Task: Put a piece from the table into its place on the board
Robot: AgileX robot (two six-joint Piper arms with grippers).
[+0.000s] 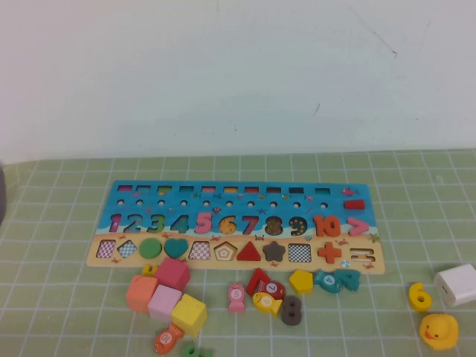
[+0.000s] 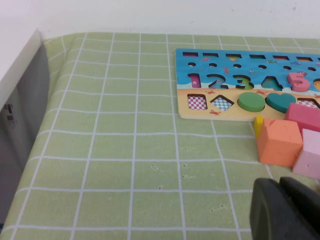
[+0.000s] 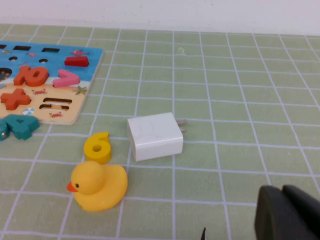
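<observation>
Table (image 1: pixel 67 245): covered in a pale green cloth with a white grid; white wall behind.
Board (image 1: pixel 134 197): long flat wooden rectangle lying mid-table, blue upper part with peg holes and coloured numerals, tan lower strip with shape cut-outs.
Board contents: green disc and teal heart sit in the strip, also a red triangle, a dark star and an orange plus; several cut-outs show only checkered bottoms.
Piece (image 1: pixel 419 296): small flat yellow wooden "6", lying on the cloth near the table's right edge, well apart from the board.
Beside the piece: white boxy charger plug (image 1: pixel 456 283) just to its right; glossy yellow rubber duck (image 1: pixel 439 330) just in front, toward the near edge.
Loose blocks (image 1: pixel 165 294): orange, magenta, pink and yellow cubes clustered just in front of the board's left half.
Other loose bits: fish shapes, a yellow pentagon (image 1: pixel 300 280), teal and brown numerals, scattered along the board's near edge.
Left pincer (image 2: pixel 287 210): dark fingers pressed together, holding nothing, hovering near the cubes.
Right pincer (image 3: pixel 287 215): pressed together, empty, over the cloth apart from the duck and plug.
</observation>
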